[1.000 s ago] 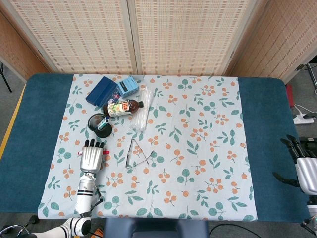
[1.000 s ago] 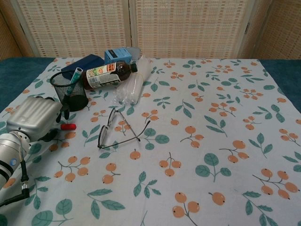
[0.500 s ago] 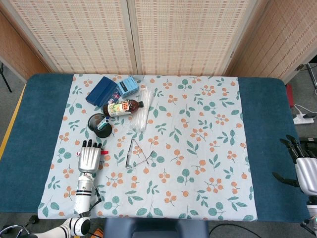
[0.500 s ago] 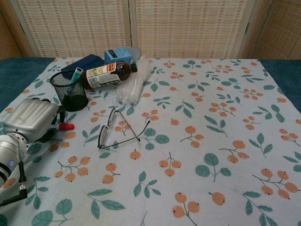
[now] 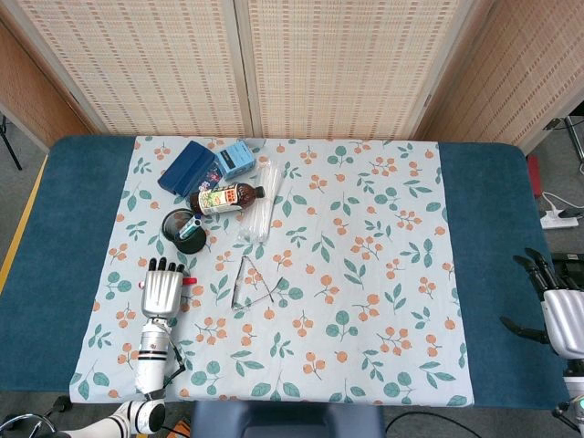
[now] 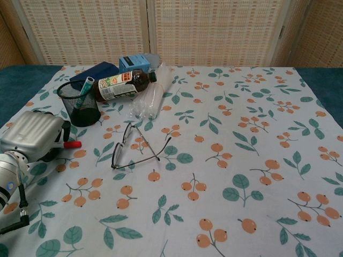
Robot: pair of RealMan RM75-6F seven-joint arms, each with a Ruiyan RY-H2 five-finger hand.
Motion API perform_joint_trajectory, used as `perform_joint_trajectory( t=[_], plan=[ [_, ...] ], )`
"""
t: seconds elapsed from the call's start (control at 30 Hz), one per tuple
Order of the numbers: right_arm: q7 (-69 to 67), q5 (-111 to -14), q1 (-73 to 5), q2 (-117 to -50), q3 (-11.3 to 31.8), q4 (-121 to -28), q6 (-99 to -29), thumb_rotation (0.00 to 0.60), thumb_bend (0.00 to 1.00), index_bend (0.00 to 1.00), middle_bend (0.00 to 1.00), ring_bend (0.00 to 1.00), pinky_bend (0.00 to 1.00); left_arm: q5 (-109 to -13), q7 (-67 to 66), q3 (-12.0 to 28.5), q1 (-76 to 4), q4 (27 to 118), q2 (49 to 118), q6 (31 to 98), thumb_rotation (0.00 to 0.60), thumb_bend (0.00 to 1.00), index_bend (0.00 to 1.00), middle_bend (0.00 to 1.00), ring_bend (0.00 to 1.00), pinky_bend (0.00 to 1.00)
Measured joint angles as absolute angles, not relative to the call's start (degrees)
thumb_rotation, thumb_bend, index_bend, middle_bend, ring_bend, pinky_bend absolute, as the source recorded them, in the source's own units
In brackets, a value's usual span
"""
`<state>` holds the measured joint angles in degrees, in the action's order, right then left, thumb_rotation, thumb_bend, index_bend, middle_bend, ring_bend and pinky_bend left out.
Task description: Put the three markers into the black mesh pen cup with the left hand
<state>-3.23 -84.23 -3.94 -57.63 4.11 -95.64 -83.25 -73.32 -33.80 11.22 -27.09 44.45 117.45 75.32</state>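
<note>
Currently the left hand point(image 5: 163, 292) sits palm-down at the near left of the floral tablecloth point(image 5: 365, 274), fingers curled down over a red marker point(image 6: 73, 144). The marker's red end pokes out to the right of the hand; can't tell for sure whether the fingers actually clamp it or just cover it.

Just beyond the hand, the black mesh pen cup point(image 6: 79, 103) stands upright with one teal marker point(image 6: 84, 90) leaning inside. The third marker isn't visible in either view.

Behind the cup: a dark blue case point(image 5: 187, 166) and a light blue box point(image 5: 236, 158) at the far left. A brown bottle point(image 5: 227, 197) lies on its side just right of the cup, cap pointing right. Next to it lies a clear plastic sleeve point(image 5: 261, 213), running near to far.

A pair of glasses point(image 6: 134, 147) sits open, near side of the sleeve, right of the left hand and apart from it.

Far right, off the cloth in the air above the blue table's right edge, the right hand point(image 5: 557, 306) holds nothing, fingers spread.
</note>
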Motion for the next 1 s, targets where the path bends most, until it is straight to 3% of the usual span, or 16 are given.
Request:
perform_joint_trajectory(
  t=[0.4, 0.6, 0.8, 1.0],
  plan=[
    [-3.01, -84.13, -3.88, -58.04, 4.32, -95.21, -83.72, 0.600, 0.00, 0.17, 0.06, 0.31, 0.31, -74.40, -33.32, 10.89, -26.78, 44.67, 116.99, 76.66, 0.600, 0.30, 0.54, 0.59, 0.31, 0.30],
    [-3.31, -84.48, -3.79, -57.90, 4.26, -95.37, -84.02, 0.600, 0.00, 0.17, 0.06, 0.31, 0.31, -76.43, -34.86, 10.38, -26.69, 49.59, 114.02, 79.22, 0.600, 0.30, 0.54, 0.59, 0.31, 0.30],
    [-3.94, -85.08, -3.42, -57.59, 4.26, -95.49, -84.99, 0.600, 0.00, 0.17, 0.06, 0.31, 0.31, -77.69, -34.58, 10.78, -26.59, 62.19, 107.37, 80.39, 0.600, 0.30, 0.54, 0.61, 0.31, 0.32],
    [-4.58, -85.68, -3.31, -57.45, 4.17, -95.54, -85.40, 0.600, 0.00, 0.17, 0.06, 0.31, 0.31, -73.47, -27.23, 14.13, -27.35, 84.75, 93.87, 73.23, 0.600, 0.30, 0.53, 0.59, 0.31, 0.32]
  ],
)
